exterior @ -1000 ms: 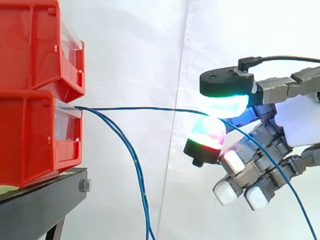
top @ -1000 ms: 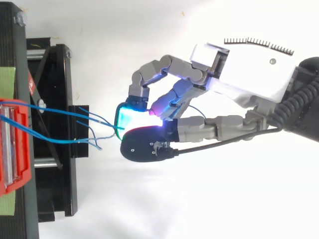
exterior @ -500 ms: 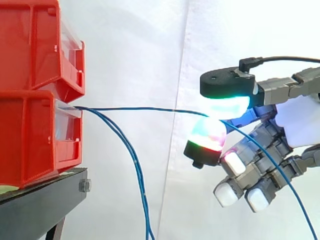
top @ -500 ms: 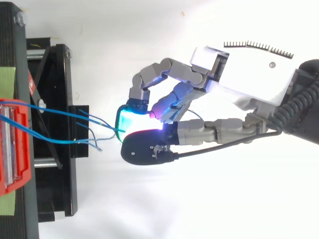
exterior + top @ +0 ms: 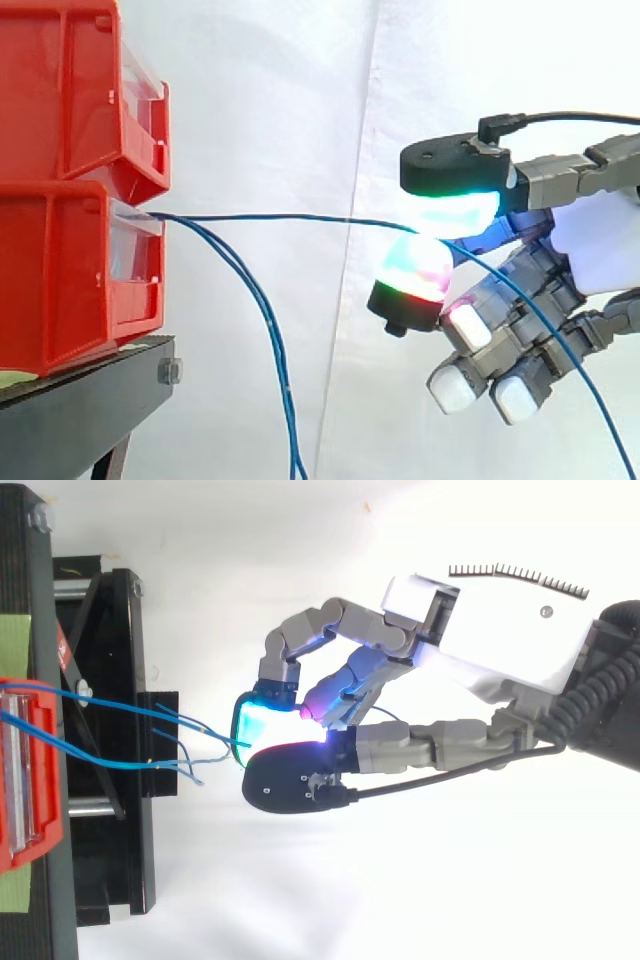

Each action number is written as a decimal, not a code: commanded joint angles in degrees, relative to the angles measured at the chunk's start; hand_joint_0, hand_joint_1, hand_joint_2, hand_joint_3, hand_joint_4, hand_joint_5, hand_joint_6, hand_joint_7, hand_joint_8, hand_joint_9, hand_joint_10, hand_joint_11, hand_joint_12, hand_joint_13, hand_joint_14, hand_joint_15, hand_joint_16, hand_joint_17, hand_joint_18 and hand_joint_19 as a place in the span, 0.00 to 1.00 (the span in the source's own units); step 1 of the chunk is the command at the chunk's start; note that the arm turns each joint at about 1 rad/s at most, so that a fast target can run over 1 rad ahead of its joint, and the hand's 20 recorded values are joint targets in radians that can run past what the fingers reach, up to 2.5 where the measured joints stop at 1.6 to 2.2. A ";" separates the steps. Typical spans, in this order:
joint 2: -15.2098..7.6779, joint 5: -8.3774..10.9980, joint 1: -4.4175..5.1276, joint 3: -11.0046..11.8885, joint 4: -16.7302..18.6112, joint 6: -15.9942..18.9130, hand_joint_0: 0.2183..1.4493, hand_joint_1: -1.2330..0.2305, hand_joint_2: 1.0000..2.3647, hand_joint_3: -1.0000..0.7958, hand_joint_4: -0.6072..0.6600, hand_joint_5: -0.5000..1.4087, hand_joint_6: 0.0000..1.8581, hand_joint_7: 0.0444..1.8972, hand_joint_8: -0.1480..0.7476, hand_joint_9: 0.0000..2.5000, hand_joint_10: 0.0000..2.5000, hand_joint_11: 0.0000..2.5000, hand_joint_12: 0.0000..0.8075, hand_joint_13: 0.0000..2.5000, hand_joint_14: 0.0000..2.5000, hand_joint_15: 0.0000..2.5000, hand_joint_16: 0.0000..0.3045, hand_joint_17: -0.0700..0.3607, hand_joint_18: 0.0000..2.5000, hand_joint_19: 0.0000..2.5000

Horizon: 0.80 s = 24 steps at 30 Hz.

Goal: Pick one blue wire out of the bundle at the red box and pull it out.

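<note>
In the side view, two stacked red plastic bins [image 5: 60,280] sit on a black metal stand [image 5: 80,410] in front of a white curtain [image 5: 280,100]. A bundle of blue wires leaves the front lip of the lower bin. One thin blue wire [image 5: 280,217] runs almost level from that lip across open air to the hand [image 5: 600,255]. There it is clamped between two glowing fingertips [image 5: 445,210], one pressing from above and one from below. Past the pinch its free tail slopes down towards the lower right. The other drooping blue wires [image 5: 270,330] hang slack just beside the bin and fall out of sight below.

In the top view, the hand [image 5: 500,630] reaches in from the right. Its cyan and red pads [image 5: 255,720] are closed on the thin blue wire [image 5: 130,707], well clear of the red bin [image 5: 30,780]. The loose ends of the other wires lie apart over the black stand [image 5: 110,630].

The wire looks light, limp and smooth-jacketed, so it will likely slide through a weak pinch. A firm hold well along its length, as here, seems right. A straight pull away from the bin should keep it from snagging its neighbours.
</note>
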 commanded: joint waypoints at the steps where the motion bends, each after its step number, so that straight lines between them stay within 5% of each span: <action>1: -0.02 0.00 -0.02 -0.05 0.00 0.00 0.32 0.36 0.01 0.54 0.53 0.19 0.51 0.59 0.60 0.40 0.01 0.30 0.57 0.34 0.01 0.18 0.21 0.50 0.34 0.20; 24: -0.02 0.00 0.06 0.04 0.00 0.00 0.32 0.36 0.01 0.54 0.54 0.19 0.51 0.58 0.61 0.41 0.01 0.30 0.57 0.35 0.01 0.18 0.22 0.51 0.34 0.21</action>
